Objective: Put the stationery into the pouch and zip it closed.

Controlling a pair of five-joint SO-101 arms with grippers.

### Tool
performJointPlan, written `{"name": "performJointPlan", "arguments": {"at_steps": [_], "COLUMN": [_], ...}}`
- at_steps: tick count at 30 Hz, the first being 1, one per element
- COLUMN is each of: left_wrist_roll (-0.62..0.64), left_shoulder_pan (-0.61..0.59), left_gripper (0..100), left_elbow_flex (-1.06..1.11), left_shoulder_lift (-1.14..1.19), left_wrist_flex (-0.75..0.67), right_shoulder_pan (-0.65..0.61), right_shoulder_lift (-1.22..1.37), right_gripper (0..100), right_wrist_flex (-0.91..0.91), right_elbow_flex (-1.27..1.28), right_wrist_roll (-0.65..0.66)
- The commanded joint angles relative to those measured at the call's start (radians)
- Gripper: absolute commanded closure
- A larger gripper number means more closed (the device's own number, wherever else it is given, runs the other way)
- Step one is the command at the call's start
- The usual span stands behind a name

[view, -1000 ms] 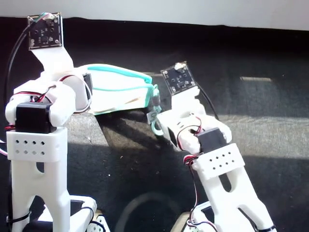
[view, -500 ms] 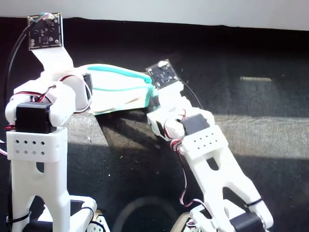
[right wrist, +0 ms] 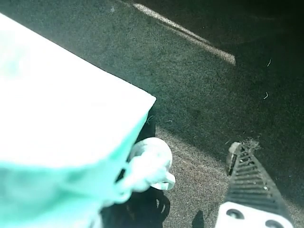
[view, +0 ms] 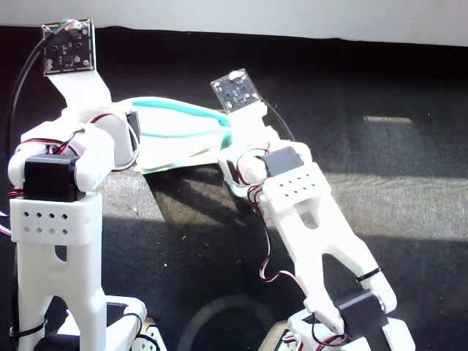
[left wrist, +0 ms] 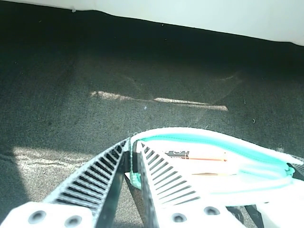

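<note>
From my station I see the pouch (view: 179, 135) between the two arms, over the dark worktop (view: 380, 88). It is white with a teal zip, and one end is pinched in the left claw (left wrist: 129, 159), whose ribbed fingers (left wrist: 102, 173) are pressed together on the fabric just where the zip band begins. Through the left wrist camera the pouch's mouth gapes open, the teal band curving round it, and a pencil (left wrist: 194, 159) lies lengthwise inside. From above, the left arm stands upright at the near side with its wrist bent toward the pouch, and the pouch stretches from that claw across to the right arm. The right claw (view: 235, 175) sits at the pouch's other end, tucked under its own wrist, and I cannot tell whether it is spread or pressed together. The right wrist camera has the pouch's corner close up, with a pale looped pull cord (right wrist: 152, 164) hanging off the teal edge there. Whether the pouch's underside touches the worktop I cannot make out; a shadow lies beneath it. A band of sunlight (view: 409, 194) crosses the worktop beside the right arm.
</note>
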Motion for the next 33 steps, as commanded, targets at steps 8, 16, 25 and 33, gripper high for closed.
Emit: {"name": "performJointPlan", "arguments": {"at_steps": [8,16,25,33], "left_wrist_roll": [-0.008,-0.008,-0.008,-0.008], "left_shoulder_pan": [0.016,0.016,0.018,0.018], "left_gripper": [99,99,99,99], "left_elbow_flex": [0.001,0.001,-0.001,-0.001], "left_shoulder_lift": [0.019,0.019,0.019,0.013], "left_wrist_flex": [0.009,0.009,0.009,0.014], "right_shoulder_pan": [-0.012,-0.005,-0.010,-0.005], "right_shoulder_lift": [-0.004,-0.165,-0.381,-0.423], "right_gripper": [92.6,99.3,99.3,99.3], "right_wrist_flex": [-0.035,-0.005,0.202,0.229], "right_elbow_flex": [-0.047,-0.050,-0.045,-0.047], "right_wrist_roll": [0.064,0.094,0.097,0.164]}}
